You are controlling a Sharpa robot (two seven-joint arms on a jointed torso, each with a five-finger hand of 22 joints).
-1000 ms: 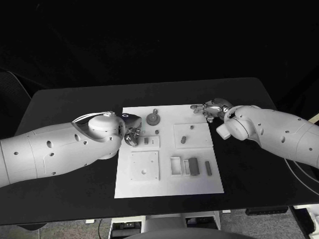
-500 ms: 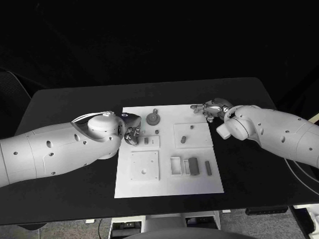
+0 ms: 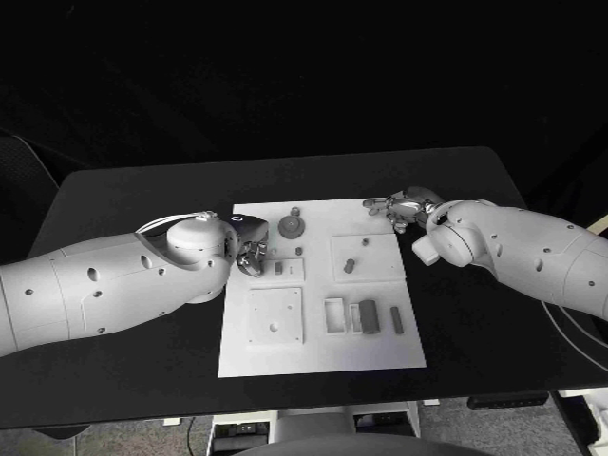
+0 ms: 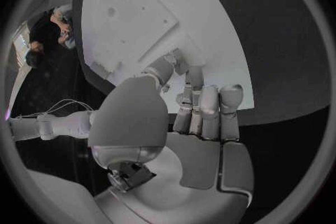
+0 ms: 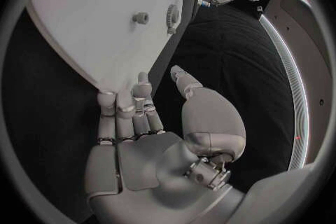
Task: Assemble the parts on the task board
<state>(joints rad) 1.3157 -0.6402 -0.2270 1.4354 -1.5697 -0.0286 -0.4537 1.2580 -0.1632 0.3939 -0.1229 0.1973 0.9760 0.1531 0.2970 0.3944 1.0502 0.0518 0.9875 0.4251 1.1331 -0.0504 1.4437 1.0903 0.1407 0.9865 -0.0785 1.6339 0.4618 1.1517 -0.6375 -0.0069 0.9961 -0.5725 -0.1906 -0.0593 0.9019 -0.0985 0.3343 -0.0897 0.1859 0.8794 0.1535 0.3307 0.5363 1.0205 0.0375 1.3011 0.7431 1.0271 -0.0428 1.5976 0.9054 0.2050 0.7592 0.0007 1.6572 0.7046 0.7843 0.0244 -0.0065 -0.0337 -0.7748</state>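
The left hand (image 3: 252,255) is at the left edge of the task board (image 3: 322,337), left of the frame's centre in the head view. In the left wrist view its fingers (image 4: 209,106) lie close together and stretched over the white board, and nothing is between them. The right hand (image 3: 403,208) is at the board's upper right corner; in the right wrist view its fingers (image 5: 129,109) are a little apart at the board's corner and hold nothing.

On the board, a round grey part (image 3: 294,225) is near the top. A small part (image 3: 350,267) lies in the middle. Two long parts (image 3: 370,316) are in the lower right area.
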